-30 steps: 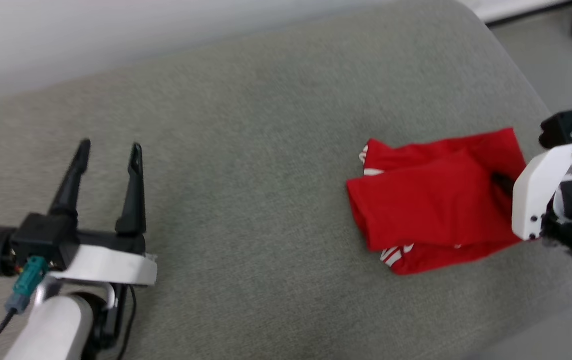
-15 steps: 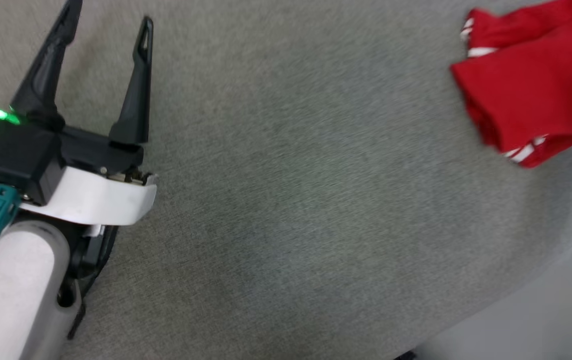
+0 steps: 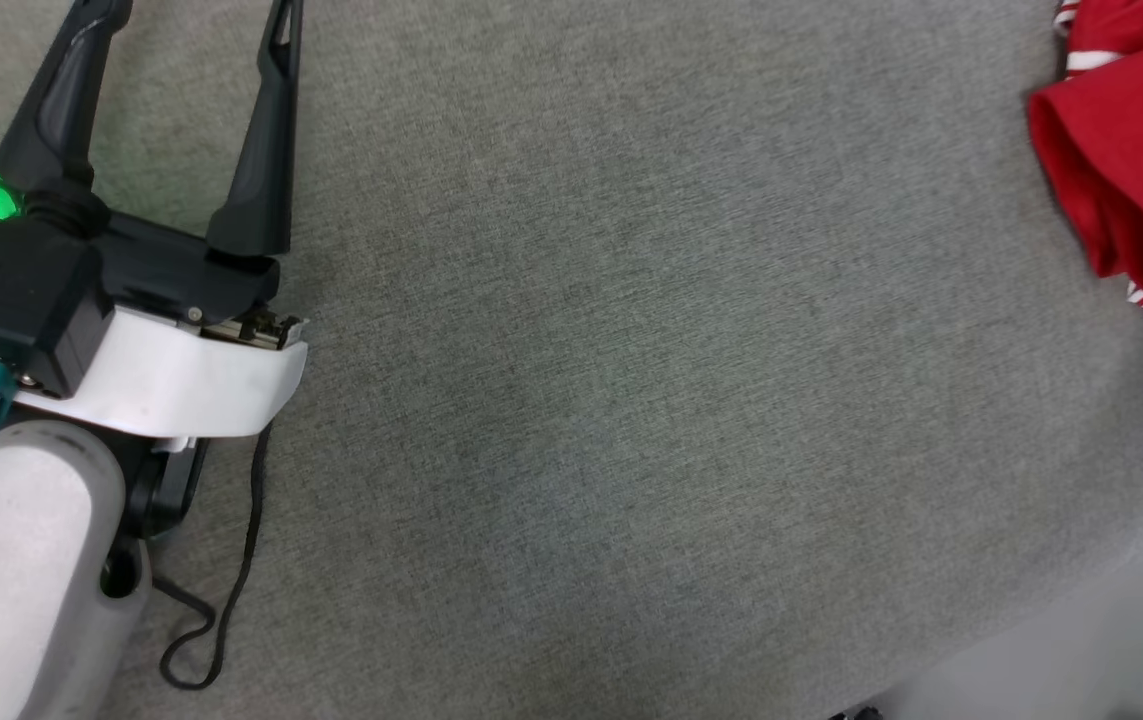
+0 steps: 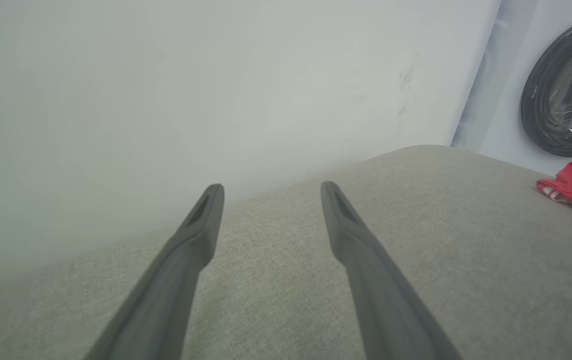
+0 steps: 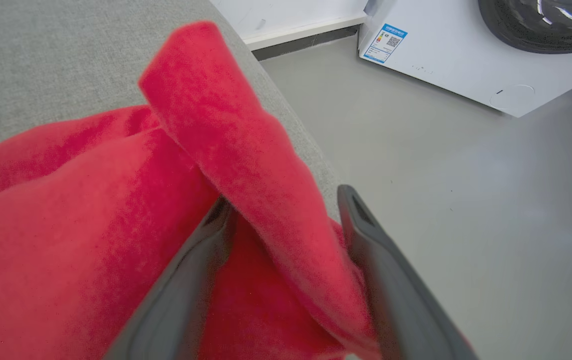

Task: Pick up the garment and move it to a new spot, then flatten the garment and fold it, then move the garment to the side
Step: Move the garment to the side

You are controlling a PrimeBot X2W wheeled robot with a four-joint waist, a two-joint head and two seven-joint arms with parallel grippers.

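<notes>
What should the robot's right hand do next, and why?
Probably draw the right gripper straight back. Its fingers stand apart around a raised fold of the folded red shirt with white-striped trim, lying at the edge of the grey fabric cushion; pulling sideways might drag it.

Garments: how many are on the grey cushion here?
1. The folded red garment lies at the right end of the grey cushion; the right wrist view shows a raised fold of it between the fingers of the open right gripper. Others could lie outside the frames.

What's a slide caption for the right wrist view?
Open right gripper straddles a raised fold of red jersey garment on grey fabric cushion.
</notes>
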